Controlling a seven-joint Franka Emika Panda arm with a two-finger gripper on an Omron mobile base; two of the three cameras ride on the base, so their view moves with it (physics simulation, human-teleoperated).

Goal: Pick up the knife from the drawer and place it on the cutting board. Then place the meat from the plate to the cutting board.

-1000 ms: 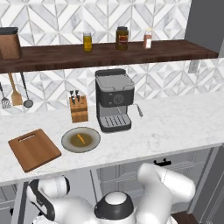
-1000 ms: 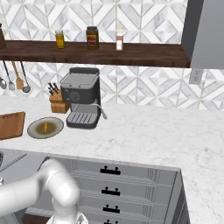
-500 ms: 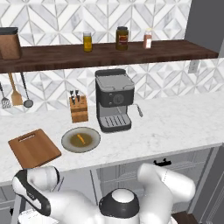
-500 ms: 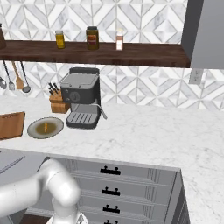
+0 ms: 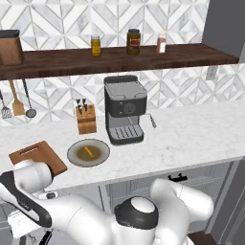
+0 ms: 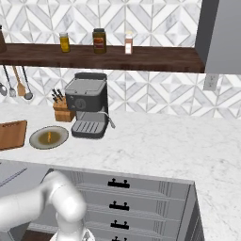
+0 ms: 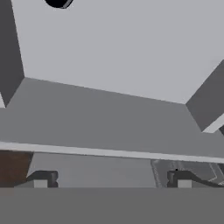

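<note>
The gripper (image 7: 111, 179) stood wide open with nothing between its tips at the bottom of the hand view, facing the grey inside of the drawer (image 7: 109, 65); a small dark rounded piece, perhaps the knife (image 7: 58, 3) handle, showed at the top left edge, well apart from the tips. In the left base view, at middle left, the cutting board (image 5: 38, 157) lay on the counter (image 5: 191, 134) just beside the plate (image 5: 88, 152), which held the meat (image 5: 88, 152).

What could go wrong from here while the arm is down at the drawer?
The open hand faces grey drawer panels, with the knife barely visible at the edge, so a grasp may miss. The cutting board lies close beside the plate; placing the knife could nudge the plate or the meat.
</note>
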